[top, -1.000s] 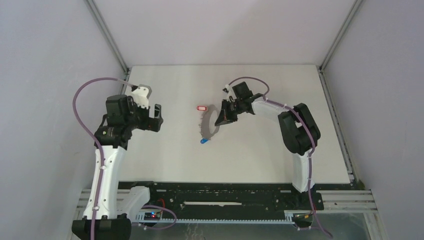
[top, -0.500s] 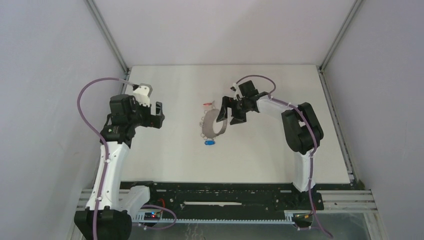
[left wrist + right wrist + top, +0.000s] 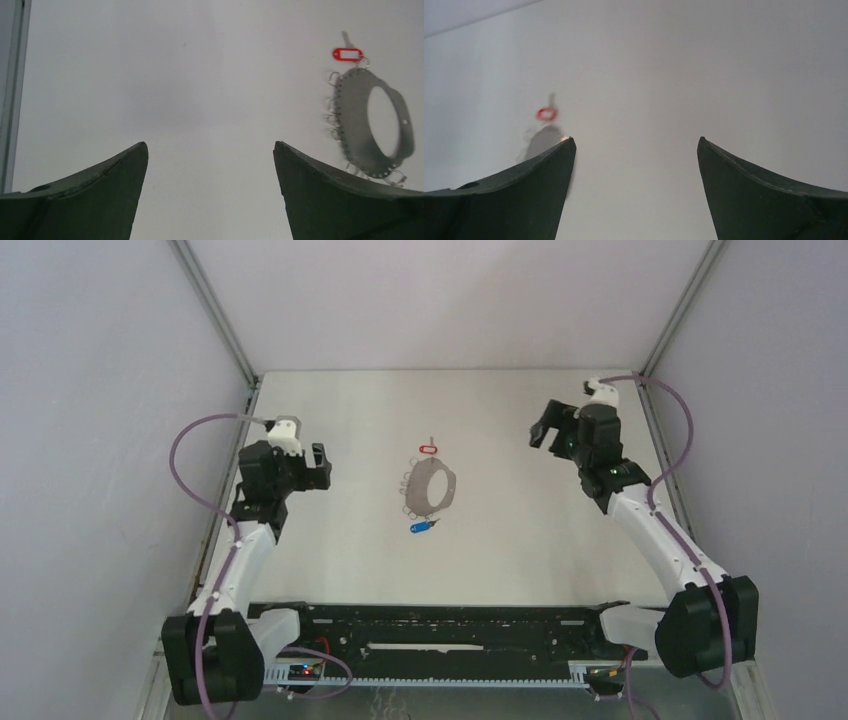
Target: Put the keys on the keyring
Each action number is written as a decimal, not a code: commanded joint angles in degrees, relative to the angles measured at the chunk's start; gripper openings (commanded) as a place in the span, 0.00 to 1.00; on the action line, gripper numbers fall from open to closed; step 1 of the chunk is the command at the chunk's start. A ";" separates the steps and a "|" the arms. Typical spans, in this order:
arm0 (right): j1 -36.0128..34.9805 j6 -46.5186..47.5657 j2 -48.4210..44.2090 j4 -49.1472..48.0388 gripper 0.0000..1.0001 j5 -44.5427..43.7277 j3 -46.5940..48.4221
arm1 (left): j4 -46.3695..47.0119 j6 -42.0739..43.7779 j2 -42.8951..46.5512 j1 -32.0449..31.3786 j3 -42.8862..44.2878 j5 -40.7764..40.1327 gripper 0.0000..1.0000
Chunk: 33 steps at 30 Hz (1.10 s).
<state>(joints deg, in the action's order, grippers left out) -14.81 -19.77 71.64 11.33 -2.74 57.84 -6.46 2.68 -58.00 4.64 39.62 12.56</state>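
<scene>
Keyring (image 3: 412, 492) lies flat at mid-table (image 3: 520, 540), a thin grey metal band with a wide hole and small loops along its rim. Red key (image 3: 428, 449) sits at the far rim and blue key (image 3: 419, 527) at the near rim, each touching or just beside a loop; cannot tell from these views whether either is threaded on. Judgement on handling: ring is stiff, light and likely to skid on the smooth top; lying flat it gives no edge to get under, so best pinch is across the band, one finger down through the hole. Keys are tiny and very light; the plastic head is the only sensible hold, the shank being too thin and slippery. Left gripper (image 3: 318, 468) has jaws spread wide, nothing between them, hovering at the left side of the table and aimed at bare table left of the ring, well apart from it. Right gripper (image 3: 545, 432) likewise wide apart and empty, held at the far right, facing bare table, with the ring off to its left
</scene>
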 commanded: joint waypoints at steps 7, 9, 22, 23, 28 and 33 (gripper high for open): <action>5.72 16.98 0.42 -24.20 1.00 -29.93 -20.41 | 29.05 -3.48 -7.80 1.60 -10.07 -9.47 1.00; 6.34 15.61 0.93 -27.74 0.99 -29.22 -22.92 | 32.93 -4.68 -8.29 1.77 -12.08 -10.36 1.00; 14.29 11.36 0.89 -58.99 1.00 -13.45 -41.67 | 69.75 -3.44 -12.11 2.21 -31.58 -11.58 1.00; 14.36 11.51 1.14 -63.74 1.00 -13.38 -44.31 | 76.44 -3.85 -14.23 2.28 -33.83 -11.22 1.00; 12.55 15.48 6.32 -76.59 1.00 -11.37 -48.07 | 80.04 -3.24 -13.97 2.05 -35.55 -10.57 1.00; 13.71 14.05 5.95 -67.49 1.00 -10.18 -44.04 | 68.36 -2.79 -14.11 1.15 -29.40 -11.99 1.00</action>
<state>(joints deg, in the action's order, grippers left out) -1.52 -6.09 78.46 -53.34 -13.98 10.79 63.96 -1.06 -72.14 6.50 5.34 2.13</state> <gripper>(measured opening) 0.997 0.996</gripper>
